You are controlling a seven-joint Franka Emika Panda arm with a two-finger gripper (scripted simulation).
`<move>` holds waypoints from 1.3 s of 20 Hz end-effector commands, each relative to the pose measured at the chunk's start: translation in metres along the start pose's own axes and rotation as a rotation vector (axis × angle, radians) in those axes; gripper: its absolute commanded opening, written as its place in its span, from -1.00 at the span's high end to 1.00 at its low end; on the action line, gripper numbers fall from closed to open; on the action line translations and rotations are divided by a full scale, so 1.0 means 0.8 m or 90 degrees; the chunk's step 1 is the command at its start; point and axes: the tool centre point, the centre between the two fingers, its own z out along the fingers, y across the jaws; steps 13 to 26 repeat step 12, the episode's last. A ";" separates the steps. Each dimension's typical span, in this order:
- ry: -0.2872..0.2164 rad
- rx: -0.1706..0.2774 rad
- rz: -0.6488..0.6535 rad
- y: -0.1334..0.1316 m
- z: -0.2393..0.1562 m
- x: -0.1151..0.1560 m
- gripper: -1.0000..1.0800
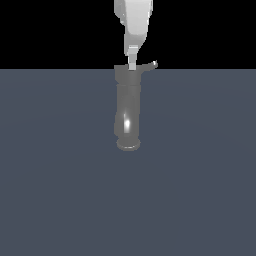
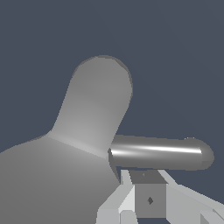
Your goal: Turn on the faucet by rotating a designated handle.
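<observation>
The faucet [image 1: 128, 112] is a tall dull-grey column on a round base, standing in the middle of the exterior view. Its handle [image 1: 150, 65] is a thin lever that sticks out from the wider top cap toward the exterior view's right. My white gripper [image 1: 132, 65] comes straight down from above, and its tip sits at the cap's top, just beside the handle's root. In the wrist view the shiny handle [image 2: 159, 152] lies right in front of my fingertips [image 2: 131, 177], which stand together with nothing between them. The faucet [image 2: 94, 109] body fills much of that view.
A flat dark blue-grey floor [image 1: 60, 190] surrounds the faucet on all sides. No other object shows in either view.
</observation>
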 end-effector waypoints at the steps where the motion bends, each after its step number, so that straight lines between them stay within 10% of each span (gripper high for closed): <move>1: 0.007 0.052 0.045 -0.045 -0.009 0.059 1.00; 26: 0.010 0.056 0.069 -0.073 -0.013 0.098 1.00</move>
